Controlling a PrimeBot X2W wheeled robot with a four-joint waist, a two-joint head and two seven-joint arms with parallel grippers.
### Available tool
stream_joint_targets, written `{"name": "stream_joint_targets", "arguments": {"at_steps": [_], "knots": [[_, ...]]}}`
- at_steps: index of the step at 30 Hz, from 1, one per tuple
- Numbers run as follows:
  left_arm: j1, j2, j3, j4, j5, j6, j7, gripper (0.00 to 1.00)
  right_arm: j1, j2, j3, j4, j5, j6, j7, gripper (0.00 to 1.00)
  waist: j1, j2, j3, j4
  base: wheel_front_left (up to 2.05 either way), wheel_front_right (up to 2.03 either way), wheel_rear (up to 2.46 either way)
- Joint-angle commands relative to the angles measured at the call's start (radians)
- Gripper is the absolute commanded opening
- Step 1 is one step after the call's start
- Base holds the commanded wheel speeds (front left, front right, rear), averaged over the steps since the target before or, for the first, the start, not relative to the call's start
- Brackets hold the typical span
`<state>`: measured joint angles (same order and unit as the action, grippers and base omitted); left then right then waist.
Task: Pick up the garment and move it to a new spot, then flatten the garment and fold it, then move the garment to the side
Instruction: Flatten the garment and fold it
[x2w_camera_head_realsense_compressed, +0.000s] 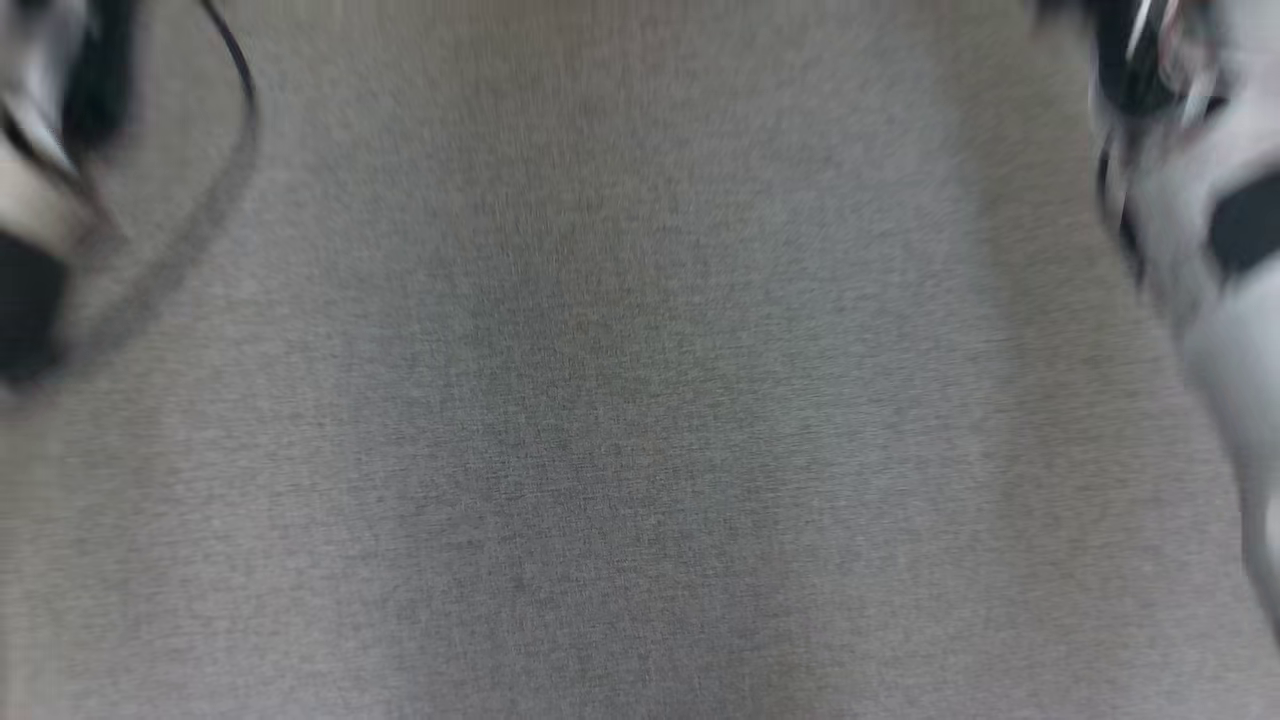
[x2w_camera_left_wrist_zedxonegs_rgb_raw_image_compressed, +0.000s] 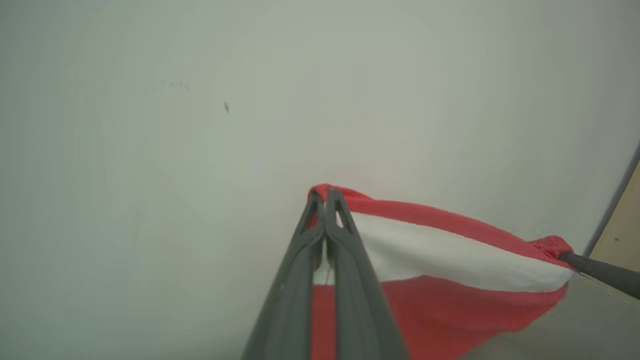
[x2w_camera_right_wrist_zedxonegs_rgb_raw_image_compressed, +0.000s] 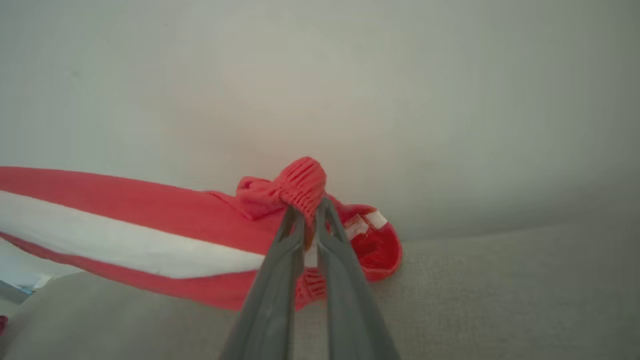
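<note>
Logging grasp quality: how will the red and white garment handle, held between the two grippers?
Likely floppy: the garment drapes between the left gripper and right gripper. Probably light: thin closed fingers hold it. It may slip, since each pinches just a bunched edge.

No legible text, number, brand or sign in any view. Red and white bands of garment (x2w_camera_right_wrist_zedxonegs_rgb_raw_image_compressed: 150, 220) carry no readable print. Small white marks on its red fold, by dark finger tips in right wrist view, too small to tell as lettering. Head view motion-blurred, nothing readable.
</note>
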<state>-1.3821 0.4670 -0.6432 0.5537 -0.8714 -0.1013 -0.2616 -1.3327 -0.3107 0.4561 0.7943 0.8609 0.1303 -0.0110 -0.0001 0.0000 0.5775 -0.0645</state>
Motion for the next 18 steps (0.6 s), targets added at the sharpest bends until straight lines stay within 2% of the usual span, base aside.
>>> {"name": "stream_joint_targets", "arguments": {"at_steps": [1,6,9,13,18], "knots": [[0.080,-0.013,0.021,-0.024,0.006,0.004,-0.003,0.00,0.056,-0.027,0.000,-0.017,0.021,0.001,-0.013,0.00,0.0001,0.0000,-0.097,0.005,0.00,0.00,0.00],[0.452,-0.070,0.167,-0.206,0.089,0.041,-0.004,0.00,0.357,-0.112,0.045,-0.161,0.084,0.001,-0.062,0.00,0.0001,0.0000,-0.184,0.024,0.00,0.00,0.00],[0.660,-0.112,0.201,-0.270,0.157,0.046,-0.004,0.00,0.529,-0.149,0.043,-0.222,0.115,0.001,-0.107,0.00,0.0001,0.0000,-0.232,0.034,0.00,0.00,0.00],[0.879,-0.146,0.213,-0.275,0.230,0.032,-0.004,0.00,0.726,-0.155,0.020,-0.298,0.162,0.001,-0.141,0.00,0.0001,0.0000,-0.298,0.036,0.00,0.00,0.00],[1.112,-0.183,0.267,-0.276,0.275,0.018,-0.004,0.00,0.941,-0.173,0.011,-0.381,0.148,0.001,-0.165,0.00,0.0001,0.0000,-0.376,0.025,0.00,0.00,0.00]]}}
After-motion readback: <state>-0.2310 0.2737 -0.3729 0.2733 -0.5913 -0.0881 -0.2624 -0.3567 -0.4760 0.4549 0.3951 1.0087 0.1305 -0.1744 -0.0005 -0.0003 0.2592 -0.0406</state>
